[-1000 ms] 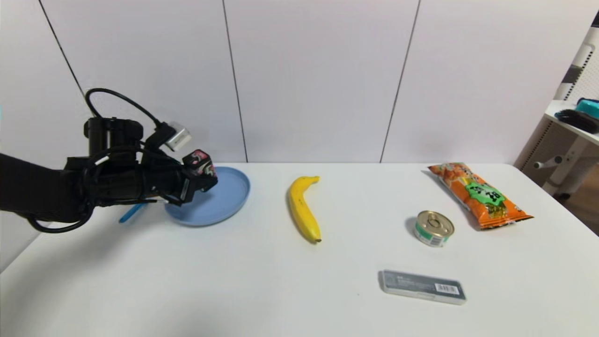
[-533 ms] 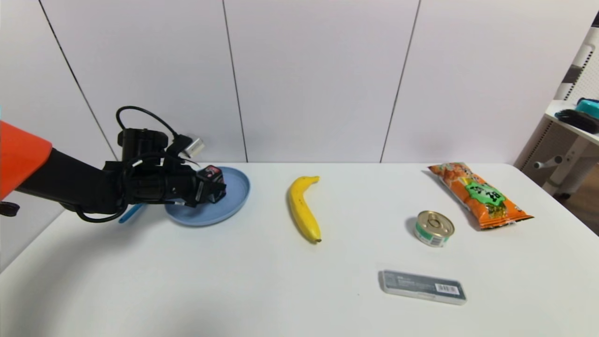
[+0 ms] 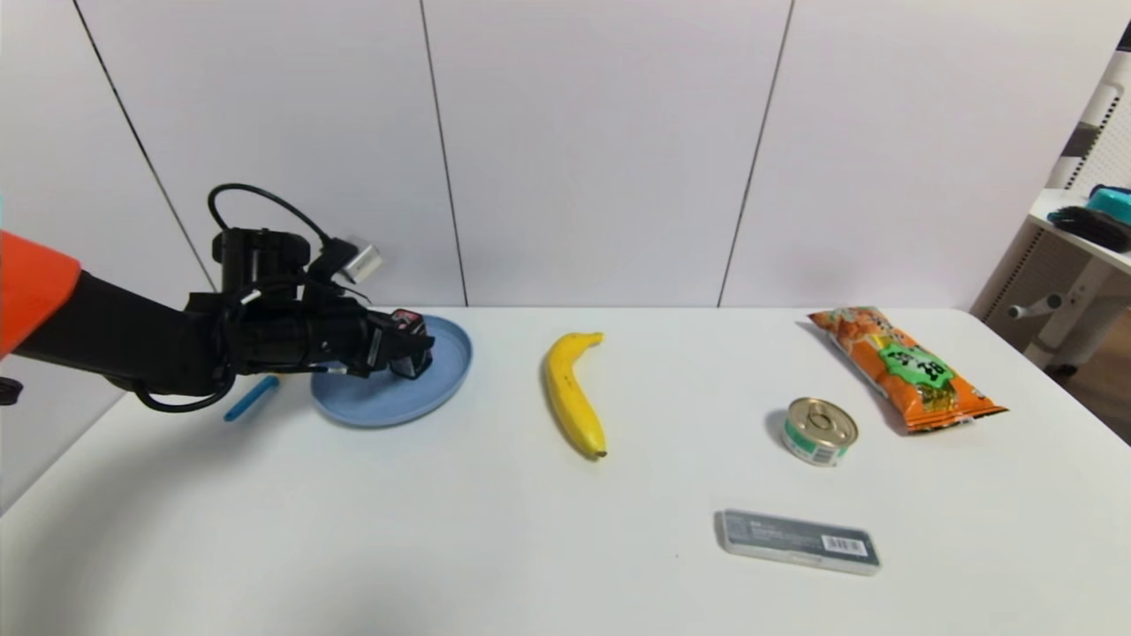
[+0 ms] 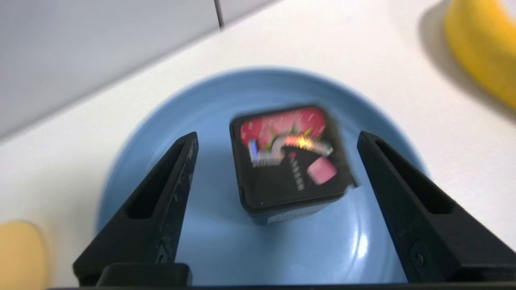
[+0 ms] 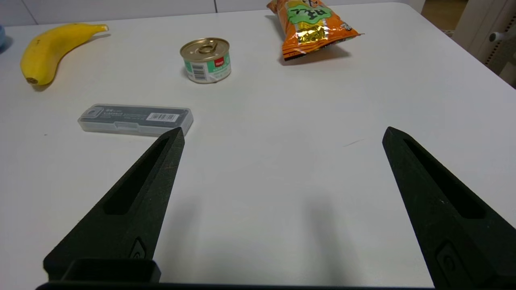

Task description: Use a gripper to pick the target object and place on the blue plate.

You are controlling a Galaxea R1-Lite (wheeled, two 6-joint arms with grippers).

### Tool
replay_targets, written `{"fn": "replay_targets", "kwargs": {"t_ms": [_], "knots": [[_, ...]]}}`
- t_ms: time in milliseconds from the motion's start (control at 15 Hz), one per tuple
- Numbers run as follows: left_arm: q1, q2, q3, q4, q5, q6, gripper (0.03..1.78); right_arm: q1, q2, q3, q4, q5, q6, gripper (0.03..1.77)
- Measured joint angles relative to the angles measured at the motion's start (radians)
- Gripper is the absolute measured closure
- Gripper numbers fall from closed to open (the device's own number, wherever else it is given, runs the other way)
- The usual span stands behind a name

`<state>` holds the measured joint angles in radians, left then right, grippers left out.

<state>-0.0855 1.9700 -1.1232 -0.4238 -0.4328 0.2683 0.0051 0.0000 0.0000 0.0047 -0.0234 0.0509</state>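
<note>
The small black box (image 4: 288, 161) with pink-red graphics sits on the light-blue plate (image 4: 225, 249), slightly tilted and blurred. My left gripper (image 4: 277, 136) is open over the plate, its black fingers (image 4: 169, 189) standing well apart on either side of the box without touching it. In the head view the left gripper (image 3: 411, 353) hovers over the plate (image 3: 442, 375) at the table's far left, and the box's top (image 3: 406, 321) and part of its side show. My right gripper (image 5: 284, 131) is open over bare table with nothing in it; it does not show in the head view.
A banana (image 3: 573, 393) lies right of the plate. A round can (image 3: 820, 430), a flat grey case (image 3: 798, 541) and an orange snack bag (image 3: 906, 367) lie on the right half. A blue spoon handle (image 3: 250, 399) pokes out left of the plate.
The left gripper moved out over the plate and down with the box, then opened and let it go. The box now rests on the plate.
</note>
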Motion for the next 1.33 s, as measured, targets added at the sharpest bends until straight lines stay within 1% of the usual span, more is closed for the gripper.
{"fn": "replay_targets", "kwargs": {"t_ms": [200,267,400,600,800,867,1000,1133,1333], "knots": [[-0.002,-0.098,-0.004,0.002,0.011,-0.002,0.29,0.0,0.0,0.0,0.0,0.0,-0.001,0.1],[-0.002,-0.143,0.007,0.003,0.039,-0.004,0.27,0.0,0.0,0.0,0.0,0.0,-0.001,0.1],[-0.001,-0.24,0.055,0.004,0.127,-0.009,0.23,0.0,0.0,0.0,0.0,0.0,-0.001,0.1],[0.0,-0.417,0.186,0.006,0.264,-0.029,0.19,0.0,0.0,0.0,0.0,0.0,-0.001,0.1],[0.009,-0.626,0.362,0.006,0.449,-0.061,0.16,0.0,0.0,0.0,0.0,0.0,-0.001,0.1],[0.014,-0.705,0.435,0.011,0.496,-0.072,0.16,0.0,0.0,0.0,0.0,0.0,0.0,0.1],[0.026,-0.859,0.597,0.022,0.537,-0.083,0.14,0.0,0.0,0.0,0.0,0.0,-0.001,0.1],[0.035,-1.016,0.767,0.029,0.551,-0.087,0.14,0.0,0.0,0.0,0.0,0.001,0.0,0.1],[0.041,-1.263,0.961,0.07,0.553,-0.089,0.13,0.0,0.0,0.0,0.0,0.0,0.0,0.1]]}}
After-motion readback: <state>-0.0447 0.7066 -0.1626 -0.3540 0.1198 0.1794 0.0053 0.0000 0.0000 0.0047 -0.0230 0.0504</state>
